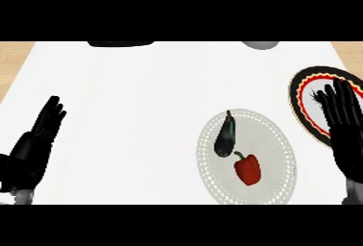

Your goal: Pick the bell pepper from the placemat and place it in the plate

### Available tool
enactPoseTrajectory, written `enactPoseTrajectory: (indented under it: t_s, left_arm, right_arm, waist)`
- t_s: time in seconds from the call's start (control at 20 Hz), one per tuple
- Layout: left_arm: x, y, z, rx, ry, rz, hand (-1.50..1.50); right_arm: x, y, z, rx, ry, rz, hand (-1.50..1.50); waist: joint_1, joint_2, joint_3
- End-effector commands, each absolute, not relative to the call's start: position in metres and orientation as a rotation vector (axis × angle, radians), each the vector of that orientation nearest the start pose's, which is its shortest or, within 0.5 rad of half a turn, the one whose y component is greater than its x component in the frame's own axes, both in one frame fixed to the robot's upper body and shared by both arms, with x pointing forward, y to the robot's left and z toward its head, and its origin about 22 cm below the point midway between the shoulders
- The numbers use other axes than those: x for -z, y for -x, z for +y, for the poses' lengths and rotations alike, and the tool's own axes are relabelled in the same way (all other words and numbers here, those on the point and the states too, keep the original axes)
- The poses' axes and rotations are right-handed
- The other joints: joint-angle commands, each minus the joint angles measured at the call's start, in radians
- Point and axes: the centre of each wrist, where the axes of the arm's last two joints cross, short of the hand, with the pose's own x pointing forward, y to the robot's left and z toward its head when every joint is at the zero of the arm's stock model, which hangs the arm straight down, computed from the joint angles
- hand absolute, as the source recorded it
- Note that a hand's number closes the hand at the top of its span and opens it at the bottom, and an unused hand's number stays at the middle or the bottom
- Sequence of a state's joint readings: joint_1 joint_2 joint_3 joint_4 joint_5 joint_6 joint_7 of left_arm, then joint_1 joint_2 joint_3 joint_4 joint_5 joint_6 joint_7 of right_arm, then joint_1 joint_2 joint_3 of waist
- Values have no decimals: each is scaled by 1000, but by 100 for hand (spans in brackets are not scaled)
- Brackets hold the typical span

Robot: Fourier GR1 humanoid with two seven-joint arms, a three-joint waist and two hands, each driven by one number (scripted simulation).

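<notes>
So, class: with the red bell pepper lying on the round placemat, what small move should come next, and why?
Probably bring the right hand left and down toward the red bell pepper. That hand is open over the plate, holding nothing; the pepper lies untouched on the placemat beside the eggplant.

red bell pepper [248, 170], dark eggplant [225, 136], white lacy placemat [278, 144].

The bell pepper [248, 169] looks smooth and glossy, the placemat [273, 144] looks like woven lace cloth, and the bench [142, 96] is matt white.
</notes>
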State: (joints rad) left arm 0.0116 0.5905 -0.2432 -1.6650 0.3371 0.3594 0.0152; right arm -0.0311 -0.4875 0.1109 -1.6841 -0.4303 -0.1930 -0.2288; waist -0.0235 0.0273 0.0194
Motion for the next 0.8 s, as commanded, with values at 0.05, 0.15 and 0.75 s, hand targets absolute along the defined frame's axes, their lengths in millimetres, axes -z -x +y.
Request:
enactPoseTrajectory:
  t_s: [0.05,0.15,0.75]
  left_arm:
    - [-21,-232,276,113,-190,-1416,0]
    - [1,-233,277,61,-155,-1310,0]
    - [47,-220,243,-6,9,-1188,0]
  right_arm:
    - [-87,-266,-306,-118,24,-1899,150]
    - [-118,-287,-318,-237,-21,-1964,150]
    - [-41,-269,-372,-244,315,-2023,-150]
  waist:
    - [24,-24,-19]
    - [33,-15,-20]
    - [23,-27,-19]
